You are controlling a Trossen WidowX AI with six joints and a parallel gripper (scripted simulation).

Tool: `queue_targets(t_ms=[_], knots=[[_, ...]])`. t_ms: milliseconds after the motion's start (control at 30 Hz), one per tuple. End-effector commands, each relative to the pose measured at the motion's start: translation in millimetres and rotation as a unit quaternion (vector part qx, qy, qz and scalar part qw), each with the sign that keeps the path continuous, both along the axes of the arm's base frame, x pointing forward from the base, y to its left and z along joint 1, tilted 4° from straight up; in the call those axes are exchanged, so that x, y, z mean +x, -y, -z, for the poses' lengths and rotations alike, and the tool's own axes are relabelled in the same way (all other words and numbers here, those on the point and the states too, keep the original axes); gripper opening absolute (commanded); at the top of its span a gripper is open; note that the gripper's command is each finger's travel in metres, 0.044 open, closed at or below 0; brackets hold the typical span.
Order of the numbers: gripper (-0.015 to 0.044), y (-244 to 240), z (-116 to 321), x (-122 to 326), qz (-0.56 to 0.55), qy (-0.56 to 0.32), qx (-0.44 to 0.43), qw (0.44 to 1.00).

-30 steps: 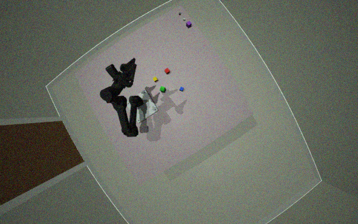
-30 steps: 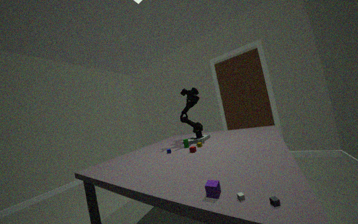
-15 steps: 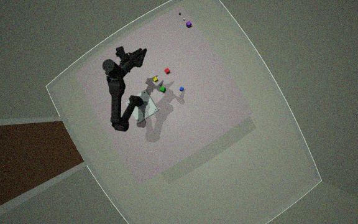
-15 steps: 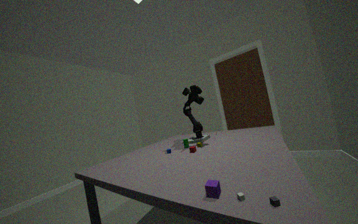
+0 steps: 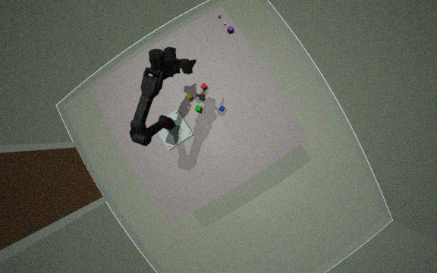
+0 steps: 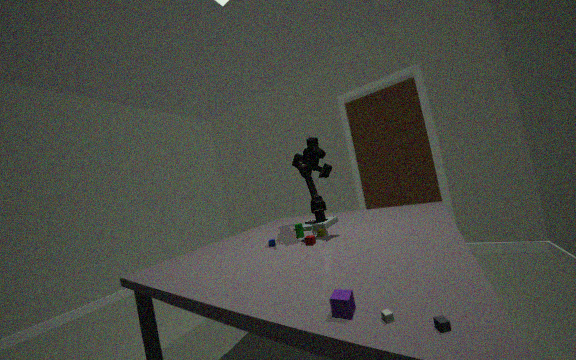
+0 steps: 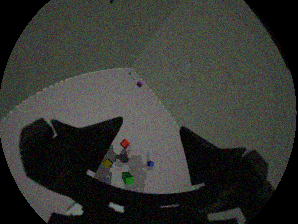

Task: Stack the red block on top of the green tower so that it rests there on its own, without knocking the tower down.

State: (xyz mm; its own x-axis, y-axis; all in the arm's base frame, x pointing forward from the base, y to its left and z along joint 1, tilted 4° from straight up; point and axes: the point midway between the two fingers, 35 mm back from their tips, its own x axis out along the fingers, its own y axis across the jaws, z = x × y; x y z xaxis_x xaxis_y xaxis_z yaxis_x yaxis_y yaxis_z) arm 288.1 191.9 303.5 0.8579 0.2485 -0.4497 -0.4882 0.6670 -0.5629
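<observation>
The red block (image 5: 204, 86) (image 6: 310, 240) (image 7: 125, 143) lies on the table, apart from the green tower (image 5: 198, 108) (image 6: 299, 230) (image 7: 128, 179). The tower stands upright, narrow and taller than the red block, nearer the arm's base. My gripper (image 5: 193, 66) (image 7: 152, 124) is open with nothing between its fingers. It hangs high above the table. In the wrist view the red block shows far below, between the spread fingers and towards the left one; the tower shows lower in that view, near the gripper's body.
A yellow block (image 5: 190, 97) (image 6: 322, 232) (image 7: 107, 163) and a blue block (image 5: 221, 108) (image 6: 272, 243) (image 7: 150, 164) lie on either side of the tower. A purple block (image 5: 231, 29) (image 6: 343, 304), a small white block (image 6: 387, 316) and a dark block (image 6: 442, 324) lie far off, near the table's corner.
</observation>
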Motion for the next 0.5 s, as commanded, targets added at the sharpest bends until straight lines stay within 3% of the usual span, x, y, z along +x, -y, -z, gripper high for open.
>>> queue_targets(t_ms=[0,467], knots=[[0.0440,0,23,15,0.028,-0.066,0.007,0.997],[0.0440,11,108,49,0.157,-0.290,0.028,0.943]])
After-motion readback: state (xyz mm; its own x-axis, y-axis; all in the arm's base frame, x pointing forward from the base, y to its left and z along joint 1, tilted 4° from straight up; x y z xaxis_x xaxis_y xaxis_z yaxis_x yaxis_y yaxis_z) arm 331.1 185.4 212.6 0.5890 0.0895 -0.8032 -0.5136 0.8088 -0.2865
